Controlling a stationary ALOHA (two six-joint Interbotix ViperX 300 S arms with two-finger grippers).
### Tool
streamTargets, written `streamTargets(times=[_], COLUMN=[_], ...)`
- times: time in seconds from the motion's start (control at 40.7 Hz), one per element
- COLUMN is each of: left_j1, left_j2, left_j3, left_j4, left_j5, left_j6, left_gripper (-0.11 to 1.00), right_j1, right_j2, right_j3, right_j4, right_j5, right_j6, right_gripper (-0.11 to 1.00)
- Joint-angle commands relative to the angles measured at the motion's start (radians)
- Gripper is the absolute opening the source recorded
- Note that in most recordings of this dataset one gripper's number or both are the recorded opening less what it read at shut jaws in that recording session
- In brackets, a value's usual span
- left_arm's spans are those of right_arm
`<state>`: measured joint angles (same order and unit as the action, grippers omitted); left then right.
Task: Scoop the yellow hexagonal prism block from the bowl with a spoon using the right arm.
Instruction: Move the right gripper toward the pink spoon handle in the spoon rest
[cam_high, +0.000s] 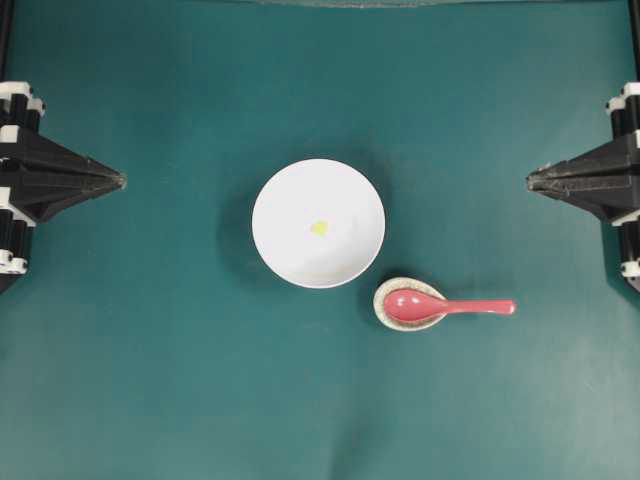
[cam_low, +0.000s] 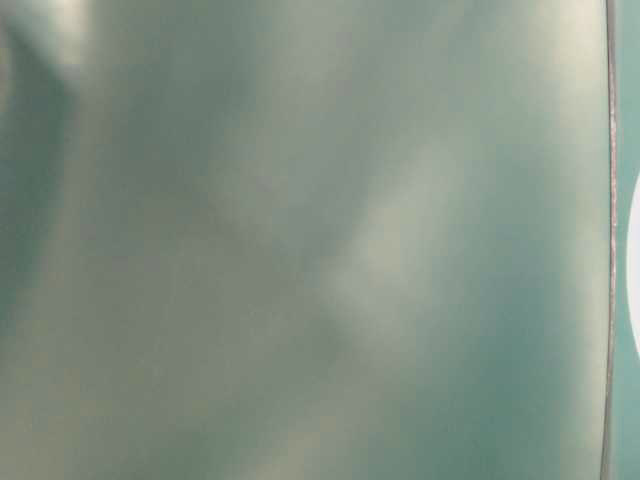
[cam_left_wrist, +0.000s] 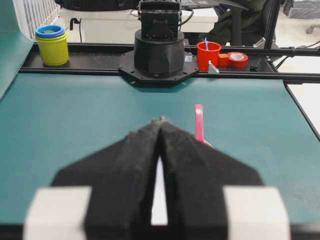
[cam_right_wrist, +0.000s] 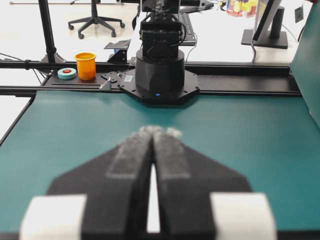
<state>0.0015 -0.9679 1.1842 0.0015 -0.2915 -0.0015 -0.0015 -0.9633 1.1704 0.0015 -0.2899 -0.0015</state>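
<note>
Right fingers (cam_high: 532, 180) closed, well apart from spoon (cam_high: 445, 306) on rest (cam_high: 385, 312).

The bowl (cam_high: 318, 224) sits at the middle of the table (cam_high: 150, 380), with the block (cam_high: 319, 228) inside it near its centre. Just beside the bowl, toward the lower right in the overhead view, the spoon (cam_high: 447, 307) lies with its scoop on the spoon rest (cam_high: 385, 312), handle pointing right.
</note>
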Motion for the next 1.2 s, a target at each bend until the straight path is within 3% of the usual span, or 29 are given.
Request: streamTargets(times=[0.0, 0.417, 0.835, 1.178], left_j1=[-0.003, -0.003, -0.003, -0.003], left_j2=[0.005, 0.003, 0.002, 0.002], left_j3=[-0.02, -0.02, -0.02, -0.02], left_j4=[0.009, 0.009, 0.009, 0.009], left_j5=[0.009, 0.044, 0.066, 0.081], left_j6=[0.003, 0.005, 0.005, 0.006], left_gripper=[-0.01, -0.01, -0.01, -0.01], right_j1=[0.006, 0.006, 0.006, 0.006], right_j2=[0.011, 0.035, 0.058, 0.158], right_j3=[-0.012, -0.046, -0.038, -0.023], right_j4=[0.002, 0.002, 0.005, 0.038], right_j5=[-0.006, 0.032, 0.035, 0.025], right_j6=[0.008, 0.006, 0.011, 0.014], right_gripper=[-0.02, 0.01, 0.39, 0.44])
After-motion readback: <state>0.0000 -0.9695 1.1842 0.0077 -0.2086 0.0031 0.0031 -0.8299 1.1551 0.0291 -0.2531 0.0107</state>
